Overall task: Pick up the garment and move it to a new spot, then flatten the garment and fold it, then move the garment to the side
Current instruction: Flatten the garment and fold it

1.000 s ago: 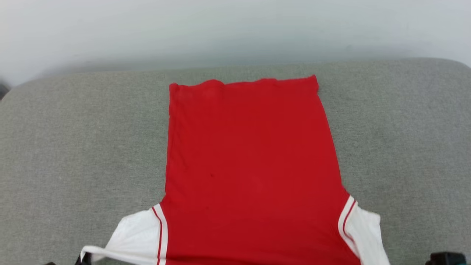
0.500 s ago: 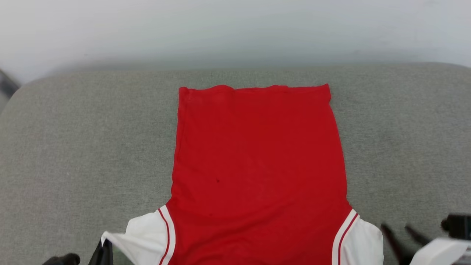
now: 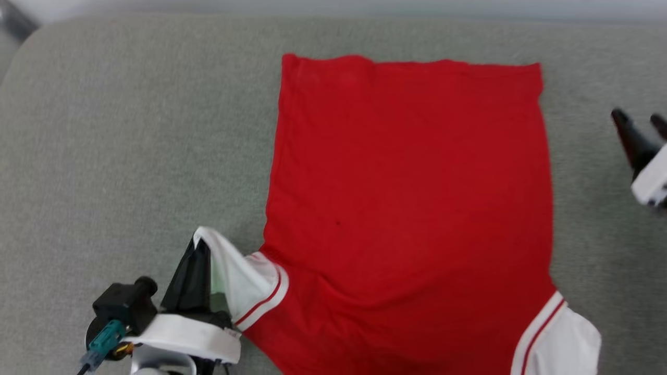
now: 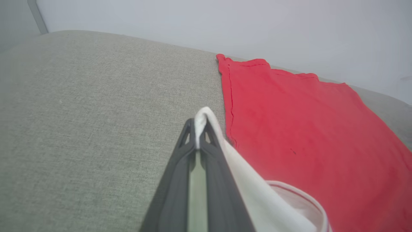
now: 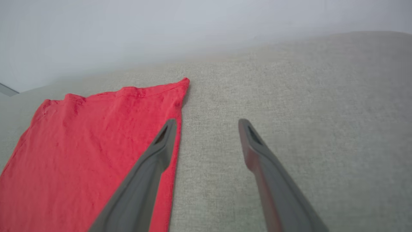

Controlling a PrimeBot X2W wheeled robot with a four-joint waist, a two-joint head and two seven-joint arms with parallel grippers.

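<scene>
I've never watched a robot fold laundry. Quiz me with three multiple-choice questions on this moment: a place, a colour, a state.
1. Where is the right gripper?
A. Over the grey cushion, beside the shirt.
B. On the shirt's middle.
C. Under the shirt.
2. What colour is the sleeve in the left gripper?
A. Black.
B. Blue.
C. White.
3. How are the right gripper's fingers?
A. Pinching cloth.
B. Spread, holding nothing.
C. Shut, empty.
Answers: 1 A, it sits past the shirt's right edge; 2 C, white cloth sits between the shut fingers; 3 B, bare cushion shows between them.
</scene>
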